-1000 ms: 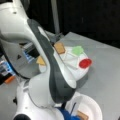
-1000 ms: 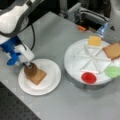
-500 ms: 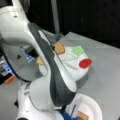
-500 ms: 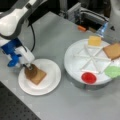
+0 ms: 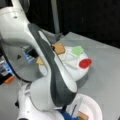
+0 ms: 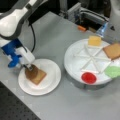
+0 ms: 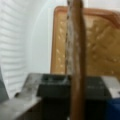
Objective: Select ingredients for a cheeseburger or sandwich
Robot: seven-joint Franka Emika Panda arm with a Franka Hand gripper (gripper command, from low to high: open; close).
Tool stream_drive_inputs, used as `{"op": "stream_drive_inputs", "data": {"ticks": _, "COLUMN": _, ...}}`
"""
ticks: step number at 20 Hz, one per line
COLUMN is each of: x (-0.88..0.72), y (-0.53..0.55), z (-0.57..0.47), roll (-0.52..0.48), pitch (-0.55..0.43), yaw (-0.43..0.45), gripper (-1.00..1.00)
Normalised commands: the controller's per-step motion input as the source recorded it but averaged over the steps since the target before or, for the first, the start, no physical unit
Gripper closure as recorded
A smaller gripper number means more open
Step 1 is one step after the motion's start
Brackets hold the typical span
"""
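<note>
The gripper (image 6: 29, 67) grips the patty (image 6: 31, 72) on edge, upright, at the plate's (image 6: 51, 85) left edge, directly over the bread (image 6: 39, 77) lying flat at the plate's middle.

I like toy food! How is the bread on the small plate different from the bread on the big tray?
The bread on the small plate lies on a plain round plate with the brown patty held upright over it by the gripper. The bread on the big tray sits bare in one section of the divided tray, with nothing touching it. Both are flat tan squares.
</note>
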Motion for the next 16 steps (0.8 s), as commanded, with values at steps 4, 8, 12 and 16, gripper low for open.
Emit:
{"op": "stream_drive_inputs", "data": {"ticks": 4, "x": 0.31, "y": -0.19, "z": -0.05, "roll": 0.196, "pitch": -0.034, "yaw": 0.181, "gripper": 1.00}}
{"op": "stream_drive_inputs", "data": {"ticks": 8, "x": 0.30, "y": -0.20, "z": -0.06, "roll": 0.199, "pitch": -0.046, "yaw": 0.184, "gripper": 1.00}}
{"op": "stream_drive_inputs", "data": {"ticks": 12, "x": 0.27, "y": -0.20, "z": -0.06, "roll": 0.193, "pitch": -0.043, "yaw": 0.160, "gripper": 1.00}}
{"op": "stream_drive_inputs", "data": {"ticks": 16, "x": 0.25, "y": -0.17, "z": -0.06, "roll": 0.196, "pitch": -0.042, "yaw": 0.148, "gripper": 1.00}}
